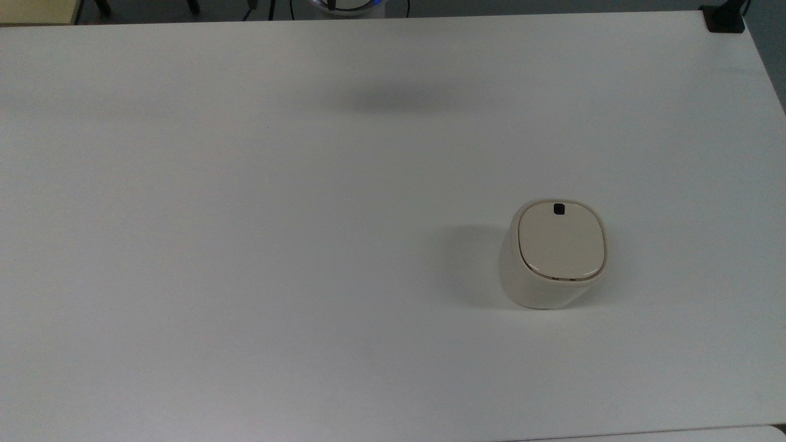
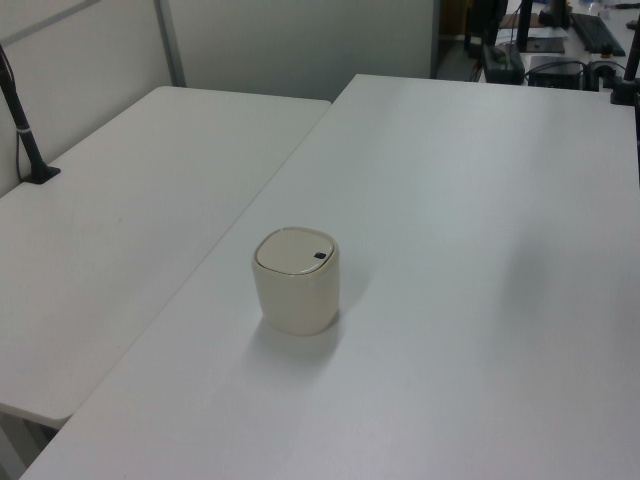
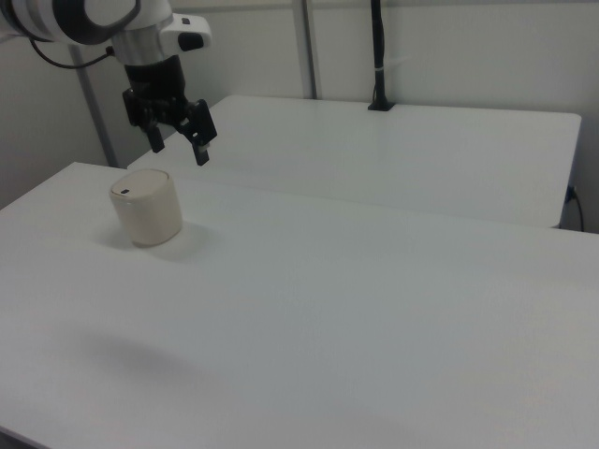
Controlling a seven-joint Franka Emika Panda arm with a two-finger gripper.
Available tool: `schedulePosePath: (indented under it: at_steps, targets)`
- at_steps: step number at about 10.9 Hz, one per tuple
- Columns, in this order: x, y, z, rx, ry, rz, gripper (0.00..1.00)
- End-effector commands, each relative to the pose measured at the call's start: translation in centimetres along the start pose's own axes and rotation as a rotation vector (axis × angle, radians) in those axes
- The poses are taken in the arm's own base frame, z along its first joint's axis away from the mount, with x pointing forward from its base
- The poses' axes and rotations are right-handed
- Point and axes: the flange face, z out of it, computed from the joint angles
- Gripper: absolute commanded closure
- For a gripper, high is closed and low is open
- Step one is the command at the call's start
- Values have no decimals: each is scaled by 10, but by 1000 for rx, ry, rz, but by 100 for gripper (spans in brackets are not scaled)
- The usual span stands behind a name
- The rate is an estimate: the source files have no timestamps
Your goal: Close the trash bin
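1. Cream-white plastic trash bin [image 1: 552,261] stands upright on the white table [image 1: 245,245], in the top view's right half, a bit below centre.
2. Its lid [image 1: 562,240] lies flat & shut on the rim, w/ the small black latch mark [image 1: 558,209] at the lid edge toward the top view's top.
3. Left view: bin [image 2: 296,285] sits near the table's [image 2: 480,300] left edge, close to the seam w/ a second white table [image 2: 130,220] alongside; latch mark [image 2: 320,256] is on the lid's right side in the left view.
4. Right view: bin [image 3: 147,208] is at the right view's left, lid closed, its shadow falling on the table [image 3: 328,309] around the base.
5. Gripper [image 3: 178,140] hangs in the air above and a little to the right of the bin in the right view, apart from it, touching nothing.
6. Its two black fingers [image 3: 199,145] are spread w/ a clear gap between them; nothing held.
7. White arm segments [image 3: 84,19] run off the right view's top-left corner above the gripper.
8. Soft grey shadow [image 1: 399,98] lies on the tabletop near the top view's upper middle, well apart from the bin.
9. Black clamp [image 1: 724,18] sits on the table's corner at the top view's upper right.
10. Black pole [image 3: 378,56] rises from a base on the far table [image 3: 421,150] in the right view; a similar black post [image 2: 22,125] stands at the left view's far left.
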Motion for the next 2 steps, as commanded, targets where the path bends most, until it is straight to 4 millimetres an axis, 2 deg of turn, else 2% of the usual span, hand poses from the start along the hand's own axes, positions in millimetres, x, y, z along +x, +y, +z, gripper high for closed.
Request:
schedulePosePath:
  at_steps: [1,2]
  targets:
    - [10,5,-1,-13,50,5,0]
    - [9,4,-1,-13,43,-6,0]
